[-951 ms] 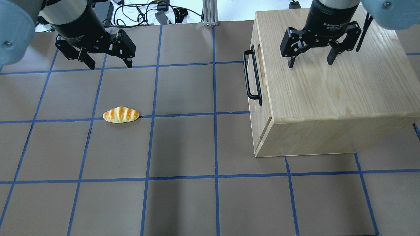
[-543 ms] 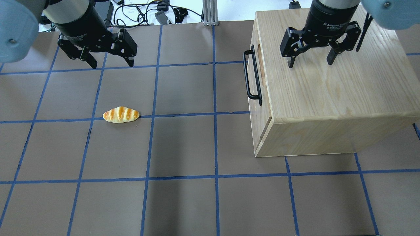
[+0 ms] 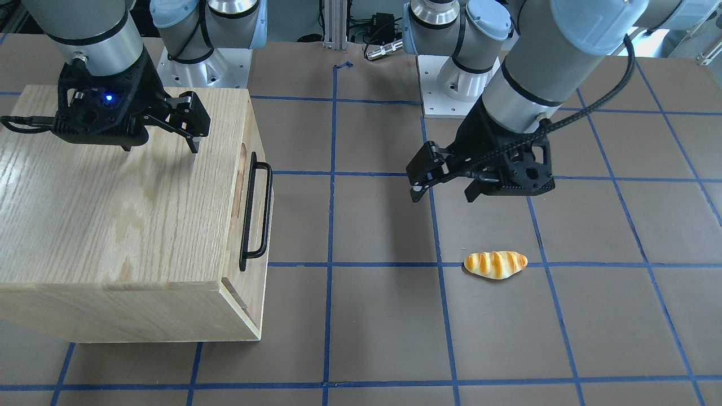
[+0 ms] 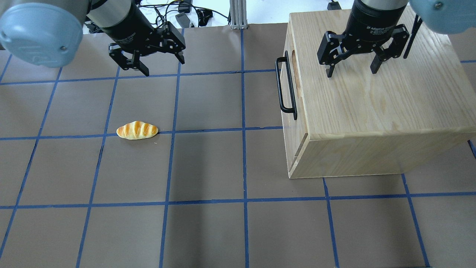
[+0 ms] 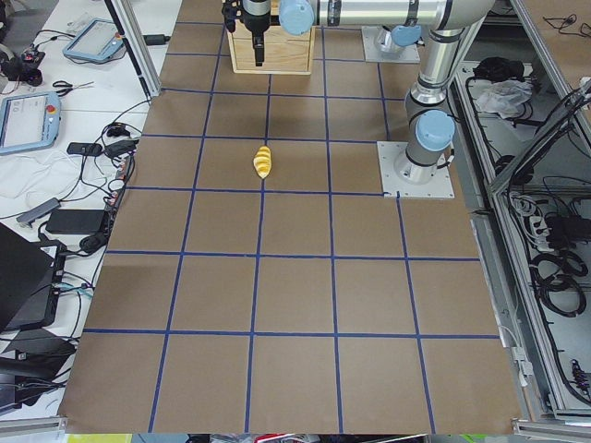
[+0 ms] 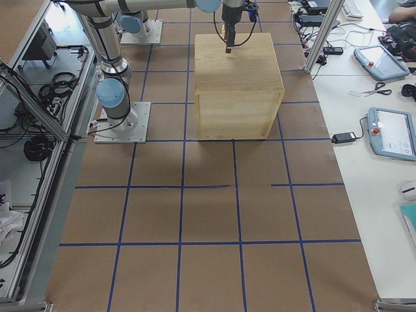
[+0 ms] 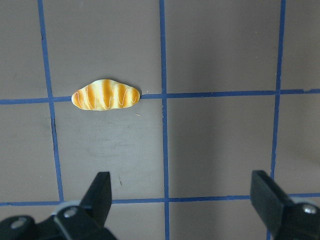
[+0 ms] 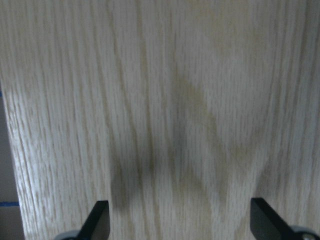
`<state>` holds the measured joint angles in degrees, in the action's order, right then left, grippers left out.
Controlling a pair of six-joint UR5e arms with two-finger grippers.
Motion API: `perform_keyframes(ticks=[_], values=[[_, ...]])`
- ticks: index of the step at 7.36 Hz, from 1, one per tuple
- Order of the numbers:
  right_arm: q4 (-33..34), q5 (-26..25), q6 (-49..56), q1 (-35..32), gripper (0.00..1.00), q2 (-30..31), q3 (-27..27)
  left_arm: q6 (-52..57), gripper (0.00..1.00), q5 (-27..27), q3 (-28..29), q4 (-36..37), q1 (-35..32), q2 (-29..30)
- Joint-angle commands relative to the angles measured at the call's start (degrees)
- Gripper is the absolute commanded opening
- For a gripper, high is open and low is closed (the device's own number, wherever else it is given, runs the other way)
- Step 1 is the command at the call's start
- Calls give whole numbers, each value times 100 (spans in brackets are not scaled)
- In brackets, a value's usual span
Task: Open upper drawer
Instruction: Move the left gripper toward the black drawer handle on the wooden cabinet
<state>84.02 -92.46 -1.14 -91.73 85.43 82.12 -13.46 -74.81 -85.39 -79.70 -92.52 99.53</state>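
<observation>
The upper drawer is shut in the oak cabinet's front face, with its black bar handle and oval finger slot. My left gripper is open and empty above the mat, well to the left of the handle. My right gripper is open and empty, hovering over the cabinet top.
The oak cabinet stands on the right of the table. A toy bread roll lies on the brown gridded mat, below the left gripper. Cables and devices lie beyond the far edge.
My left gripper has moved right, toward the cabinet, and turned at the wrist. It stays open. The right gripper, drawer and bread roll have not moved.
</observation>
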Motion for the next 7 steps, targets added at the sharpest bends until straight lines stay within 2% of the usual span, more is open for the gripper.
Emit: perform_keyframes(ticks=[1,2,4,7], values=[[0,0,0,-3,100,0,6,-742,100,930,-12,960,-509,539],[0,0,9,-3,100,0,6,-1051,100,1299,-39,1322,-747,759],[0,0,0,-3,100,0,-3,-1806,100,1818,-56,1422,-1038,962],[0,0,0,-3,100,0,6,-1801,100,1803,-74,1422,-1268,1024]])
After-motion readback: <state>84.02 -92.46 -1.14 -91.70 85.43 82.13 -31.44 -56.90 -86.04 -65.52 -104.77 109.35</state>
